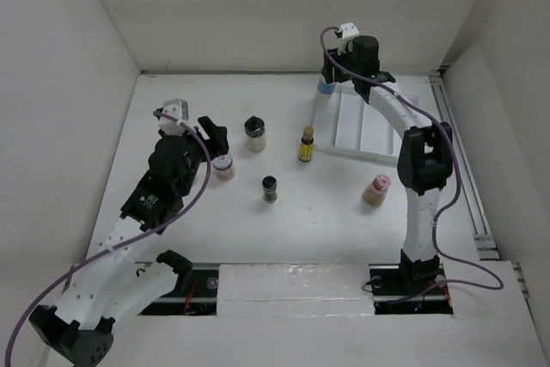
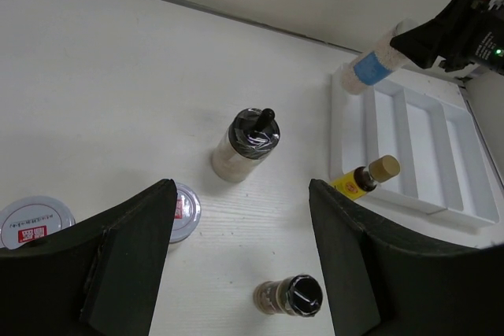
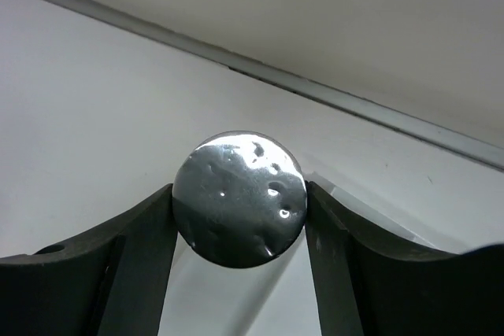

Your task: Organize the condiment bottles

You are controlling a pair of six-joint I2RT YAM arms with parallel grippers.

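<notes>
Black fingers (image 2: 126, 273) of the left gripper (image 2: 241, 194) stand apart, empty, beside a white-lidded jar (image 1: 224, 164) — closing off-centre could knock it over. Farther off, the right gripper (image 3: 239, 194) is clamped on the blue-labelled jar (image 2: 370, 67), tilted at a corner of the tray (image 1: 354, 153) — released so, it may topple.

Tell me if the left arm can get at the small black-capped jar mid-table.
Probably yes: the left gripper is open close by, and the small black-capped jar stands alone, clear on all sides.
</notes>
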